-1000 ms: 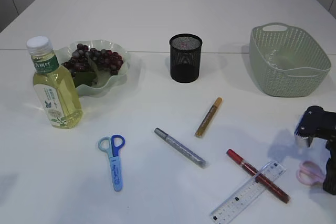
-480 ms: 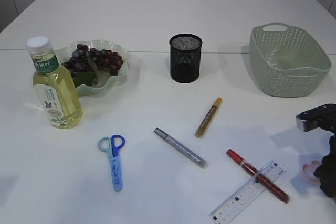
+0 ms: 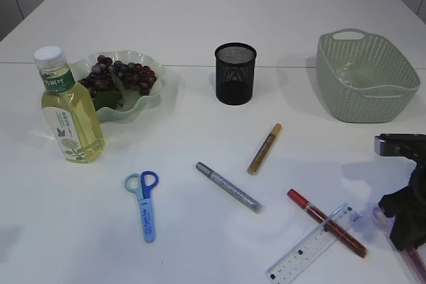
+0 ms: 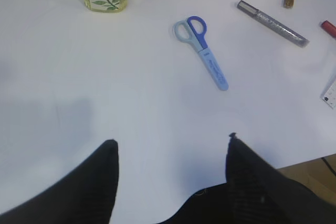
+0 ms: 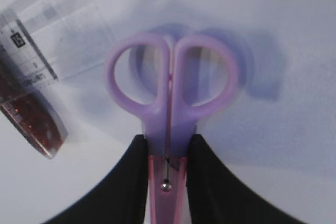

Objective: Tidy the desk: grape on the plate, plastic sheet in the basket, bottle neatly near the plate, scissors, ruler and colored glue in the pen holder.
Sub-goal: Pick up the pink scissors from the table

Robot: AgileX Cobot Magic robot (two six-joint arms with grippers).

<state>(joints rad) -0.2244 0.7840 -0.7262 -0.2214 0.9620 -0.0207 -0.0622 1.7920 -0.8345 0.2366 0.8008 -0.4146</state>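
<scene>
Taking the pen holder (image 3: 235, 73) on the bench (image 3: 200, 18) as the dial's centre: the plate (image 3: 136, 101) of grapes (image 3: 120, 74) lies at nine o'clock, with the bottle (image 3: 68, 108) upright just before it at eight; the basket (image 3: 366, 74) sits at three; three glue pens (image 3: 265, 148) (image 3: 228, 187) (image 3: 326, 223) lie between five and six, the rightmost crossing over the ruler (image 3: 299, 252); one pair of scissors (image 3: 144, 204) lies at seven; a second pair (image 5: 170, 108) is held in the right gripper at four, just right of the ruler's end.
</scene>
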